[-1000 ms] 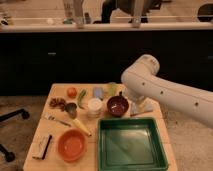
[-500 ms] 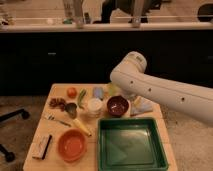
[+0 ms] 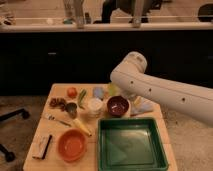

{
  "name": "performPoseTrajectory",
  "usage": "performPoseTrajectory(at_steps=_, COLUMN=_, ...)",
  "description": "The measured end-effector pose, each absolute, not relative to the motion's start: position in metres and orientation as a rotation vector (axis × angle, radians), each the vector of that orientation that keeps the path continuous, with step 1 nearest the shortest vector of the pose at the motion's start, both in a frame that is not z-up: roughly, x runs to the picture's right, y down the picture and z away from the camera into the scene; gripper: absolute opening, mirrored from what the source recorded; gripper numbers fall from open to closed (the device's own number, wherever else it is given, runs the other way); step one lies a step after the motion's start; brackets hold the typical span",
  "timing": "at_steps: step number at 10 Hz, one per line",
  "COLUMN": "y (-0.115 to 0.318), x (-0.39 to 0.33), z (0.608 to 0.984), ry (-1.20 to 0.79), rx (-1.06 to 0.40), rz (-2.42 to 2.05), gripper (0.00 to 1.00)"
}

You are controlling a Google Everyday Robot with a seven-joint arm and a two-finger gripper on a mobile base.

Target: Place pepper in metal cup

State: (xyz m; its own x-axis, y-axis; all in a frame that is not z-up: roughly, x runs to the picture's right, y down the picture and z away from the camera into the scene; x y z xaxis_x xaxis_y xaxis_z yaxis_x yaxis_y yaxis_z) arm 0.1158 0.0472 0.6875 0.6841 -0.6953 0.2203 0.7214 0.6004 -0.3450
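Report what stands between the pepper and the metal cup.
Nothing visible: the pepper lies close behind the metal cup. The gripper is out of view; only the arm shows, over the table's right side.

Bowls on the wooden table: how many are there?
2: round orange bowl at front left; round maroon bowl mid-table. The white arm hides the gripper, perhaps another bowl too.

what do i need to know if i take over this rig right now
hand: open, hidden behind the white arm above the back right of the wooden table; holding neither job item.
slim dark-green pepper: lying on the table beside the round orange-red fruit.
small grey metal cup: standing just in front of them.
done: nothing yet.
left: grasp pepper, drop it in the cup.
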Motion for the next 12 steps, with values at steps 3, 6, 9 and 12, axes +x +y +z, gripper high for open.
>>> performPoseTrajectory(at_steps=3, y=0.041, x=0.102, z=0.696, ry=-0.088, rx=-0.401, rz=-0.920, gripper=0.80)
performPoseTrajectory(at_steps=6, y=0.029, x=0.048, z=0.703, ry=-0.123, rx=-0.376, rz=-1.089, gripper=0.80)
performPoseTrajectory(at_steps=9, y=0.021, x=0.003, z=0.715, ry=-0.188, rx=-0.369, rz=-1.275, gripper=0.80)
performPoseTrajectory(at_steps=12, y=0.019, x=-0.025, z=0.731, ry=-0.227, rx=-0.374, rz=-1.366, gripper=0.80)
